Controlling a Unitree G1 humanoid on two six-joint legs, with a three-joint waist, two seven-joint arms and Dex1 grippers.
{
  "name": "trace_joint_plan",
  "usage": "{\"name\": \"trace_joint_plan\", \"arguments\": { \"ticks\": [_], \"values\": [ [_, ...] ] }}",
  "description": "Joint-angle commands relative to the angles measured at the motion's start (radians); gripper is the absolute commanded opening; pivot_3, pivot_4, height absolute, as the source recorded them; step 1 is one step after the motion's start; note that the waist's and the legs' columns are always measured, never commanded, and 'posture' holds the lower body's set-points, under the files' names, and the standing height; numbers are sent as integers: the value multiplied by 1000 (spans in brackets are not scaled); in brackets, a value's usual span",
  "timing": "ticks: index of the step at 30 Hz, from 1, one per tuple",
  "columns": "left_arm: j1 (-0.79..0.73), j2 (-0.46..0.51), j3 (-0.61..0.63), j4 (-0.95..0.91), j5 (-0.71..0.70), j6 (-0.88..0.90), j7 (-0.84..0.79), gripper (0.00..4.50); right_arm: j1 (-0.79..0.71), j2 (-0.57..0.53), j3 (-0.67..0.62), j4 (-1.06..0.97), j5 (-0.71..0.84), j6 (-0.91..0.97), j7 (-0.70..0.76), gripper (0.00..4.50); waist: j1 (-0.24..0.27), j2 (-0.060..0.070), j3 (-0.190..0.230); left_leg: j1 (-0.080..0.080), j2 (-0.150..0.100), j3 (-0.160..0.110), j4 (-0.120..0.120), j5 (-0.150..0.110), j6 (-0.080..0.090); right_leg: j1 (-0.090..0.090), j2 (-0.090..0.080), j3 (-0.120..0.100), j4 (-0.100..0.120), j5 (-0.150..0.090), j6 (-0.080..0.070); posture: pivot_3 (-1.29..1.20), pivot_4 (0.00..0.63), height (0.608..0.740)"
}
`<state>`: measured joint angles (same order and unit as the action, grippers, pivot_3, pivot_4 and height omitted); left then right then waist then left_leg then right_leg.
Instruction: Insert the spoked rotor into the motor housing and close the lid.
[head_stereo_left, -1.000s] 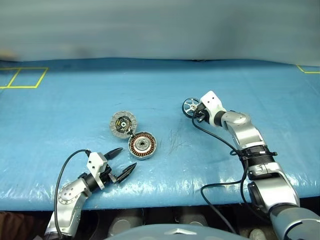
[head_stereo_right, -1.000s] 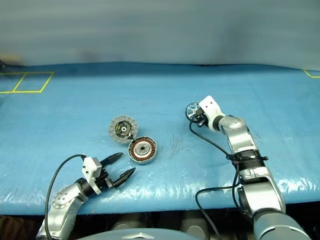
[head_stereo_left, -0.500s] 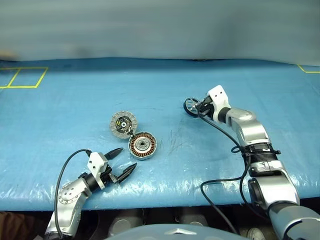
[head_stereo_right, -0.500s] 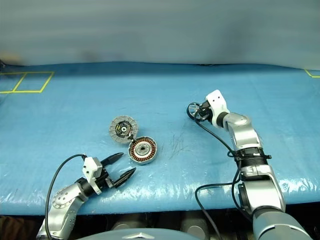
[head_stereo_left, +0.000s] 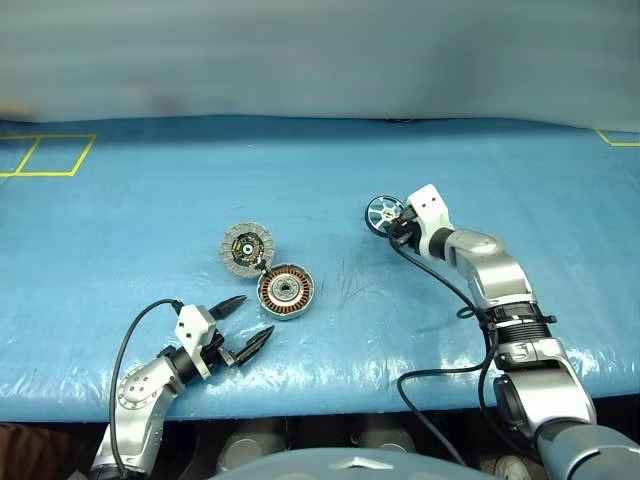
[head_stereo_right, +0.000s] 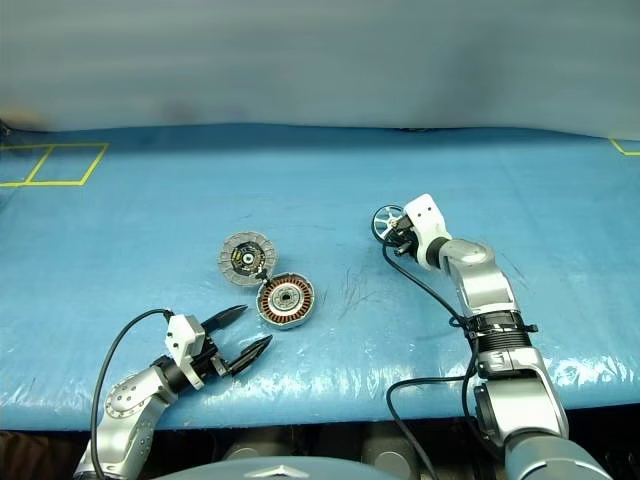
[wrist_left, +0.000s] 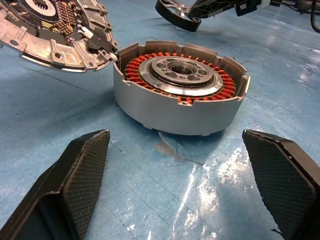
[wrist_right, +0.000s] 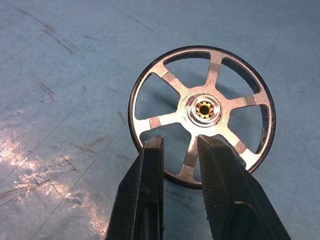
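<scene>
The spoked rotor (head_stereo_left: 381, 212), a black ring with silvery spokes, is tilted up off the blue table right of centre. My right gripper (wrist_right: 180, 145) is part open at its near rim, fingers either side of a spoke. The motor housing (head_stereo_left: 285, 290), a grey cup with copper windings, sits left of centre. Its lid (head_stereo_left: 246, 246) lies open, hinged at the housing's far left, pale inner face up. My left gripper (head_stereo_left: 254, 315) hovers open just in front of the housing (wrist_left: 180, 95), a short gap away, nothing between its fingers.
The blue sheet covers the whole table (head_stereo_left: 320, 170). Yellow tape marks sit at the far left (head_stereo_left: 45, 155) and the far right (head_stereo_left: 615, 138). Black cables trail from both wrists near the front edge (head_stereo_left: 330, 385).
The right wrist swung and rolled with the rotor against its part-open fingers: the rotor turned nearly edge-on half a second ago and faces up again now. The left arm, housing and lid stayed still.
</scene>
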<state>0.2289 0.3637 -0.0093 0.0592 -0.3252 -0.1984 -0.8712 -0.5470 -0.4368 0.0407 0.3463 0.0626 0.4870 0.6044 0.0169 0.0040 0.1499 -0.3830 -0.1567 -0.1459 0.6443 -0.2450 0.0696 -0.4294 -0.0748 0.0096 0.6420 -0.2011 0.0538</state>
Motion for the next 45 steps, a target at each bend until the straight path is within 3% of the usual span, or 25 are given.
{"name": "trace_joint_plan", "arguments": {
  "ticks": [1,13,17,22,26,30,35,45],
  "values": [
    [5,3,3,-7,1,-6,3,4500,7,-2,-18,-21,10,9,-13,1061,0,0,0,0,0,0,0,0,0,0,0,0,0,0,0,0,150,740],
    [-3,9,4,-15,-4,2,-3,4500,-47,22,-33,108,24,-16,-37,1061,-1,0,0,0,0,1,0,0,0,0,0,0,0,0,0,0,150,740],
    [-2,10,5,-16,-5,1,-4,4500,-49,26,-39,118,37,-21,-33,185,-1,0,0,0,0,1,0,0,0,0,0,0,0,0,0,0,150,740],
    [-6,11,6,-17,-13,-2,-15,4500,21,30,-79,7,96,-39,-4,27,2,0,0,0,0,1,0,0,0,0,0,0,0,0,0,0,150,740],
    [-9,18,-1,-16,-30,6,-50,4500,153,37,-116,-209,245,-54,143,27,1,0,0,-1,1,1,0,-1,0,0,0,1,0,0,0,0,150,740],
    [-12,23,-2,-15,-36,17,-72,4500,276,9,-71,-407,364,11,293,27,-1,1,0,-1,1,1,0,-4,1,0,1,1,-1,0,0,0,150,740],
    [-18,32,-2,-15,-38,24,-89,4500,324,4,11,-523,426,66,365,27,-3,0,0,-1,3,2,2,-4,1,0,3,1,-2,0,0,0,150,740],
    [-30,43,-10,-12,-23,30,-99,4500,262,48,198,-497,311,20,325,27,-1,0,0,-1,6,3,2,-4,0,0,5,1,-2,0,0,0,150,740]
  ]
}}
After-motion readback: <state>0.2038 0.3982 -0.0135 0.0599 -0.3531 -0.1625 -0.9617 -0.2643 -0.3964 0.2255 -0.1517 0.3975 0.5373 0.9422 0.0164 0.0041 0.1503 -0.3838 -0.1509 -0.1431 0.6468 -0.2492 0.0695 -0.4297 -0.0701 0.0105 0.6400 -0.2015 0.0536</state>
